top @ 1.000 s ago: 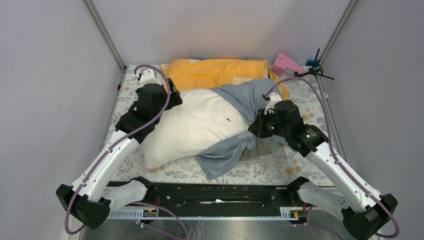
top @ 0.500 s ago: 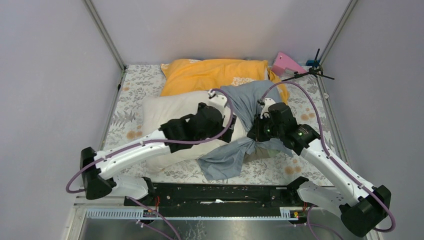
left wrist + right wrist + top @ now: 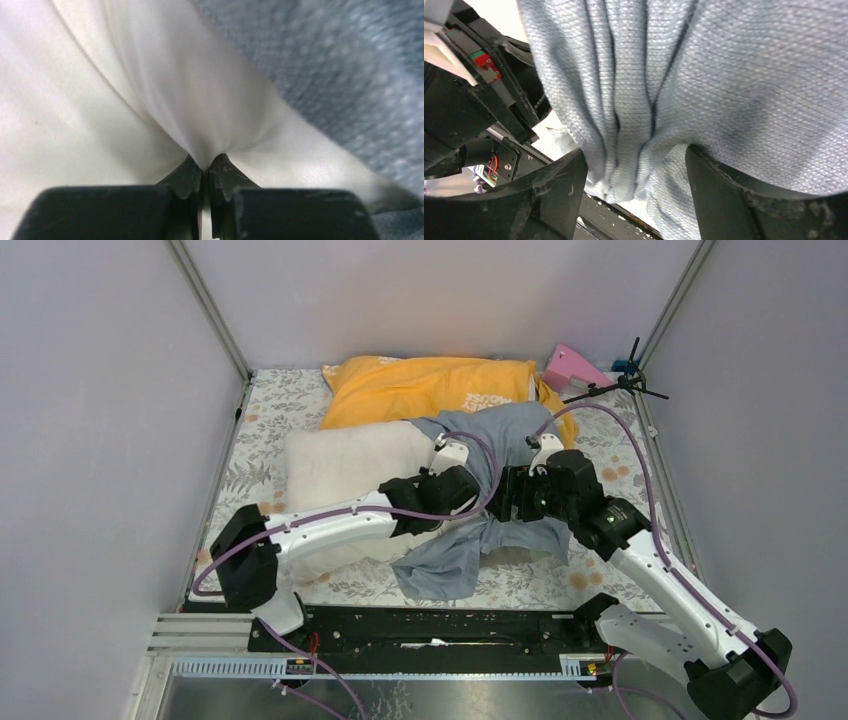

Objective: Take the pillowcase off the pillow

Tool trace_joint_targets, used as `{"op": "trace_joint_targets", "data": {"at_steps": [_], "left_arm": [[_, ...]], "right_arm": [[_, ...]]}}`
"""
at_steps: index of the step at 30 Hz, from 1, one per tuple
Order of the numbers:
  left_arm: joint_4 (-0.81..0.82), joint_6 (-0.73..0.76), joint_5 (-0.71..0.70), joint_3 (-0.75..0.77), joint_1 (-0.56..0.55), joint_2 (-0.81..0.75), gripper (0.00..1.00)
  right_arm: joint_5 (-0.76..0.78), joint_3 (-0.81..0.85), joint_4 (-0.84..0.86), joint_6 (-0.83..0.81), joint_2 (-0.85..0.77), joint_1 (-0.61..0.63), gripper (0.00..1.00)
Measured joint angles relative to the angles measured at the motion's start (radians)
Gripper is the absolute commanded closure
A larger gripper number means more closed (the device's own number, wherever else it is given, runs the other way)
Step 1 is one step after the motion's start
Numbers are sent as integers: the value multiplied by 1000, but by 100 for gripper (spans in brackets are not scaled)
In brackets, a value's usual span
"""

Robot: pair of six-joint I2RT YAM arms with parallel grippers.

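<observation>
Left claw (image 3: pixel 205 169) pinches the pillow (image 3: pixel 95 105) (white), right claw (image 3: pixel 634 155) is open around bunched pillowcase (image 3: pixel 754 75).

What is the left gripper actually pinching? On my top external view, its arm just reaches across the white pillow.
Observer: In the left wrist view, the left gripper is shut on a fold of the white pillow itself, right beside the cover's edge.
Operator: And the other one?
Observer: In the right wrist view, the grey-blue pillowcase is bunched into folds between the fingers of the right gripper.
</observation>
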Motion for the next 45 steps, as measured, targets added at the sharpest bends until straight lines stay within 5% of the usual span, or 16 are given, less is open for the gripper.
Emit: {"op": "trace_joint_targets", "data": {"at_steps": [7,18,20,23,25,34,45], "left_arm": [[101,-15,-28,-124,2,-131,100],[133,-11,-8,-149,27,-158,100],[135,-12,-1,-149,31,-160,100],[142,-17,18,-161,37,-182,100],[152,-24,26,-180,44,-211,100],[219,-80,56,-297,126,-410,100],[239,-159,101,-394,212,-595,100]], "right_arm": [[44,24,-28,8,108,33,1],[210,96,-105,66,166,330,2],[236,97,-109,81,200,355,13],[290,95,-116,97,246,367,71],[335,86,-121,108,251,367,85],[489,74,-103,166,137,366,92],[492,78,-58,175,29,203,96]]}}
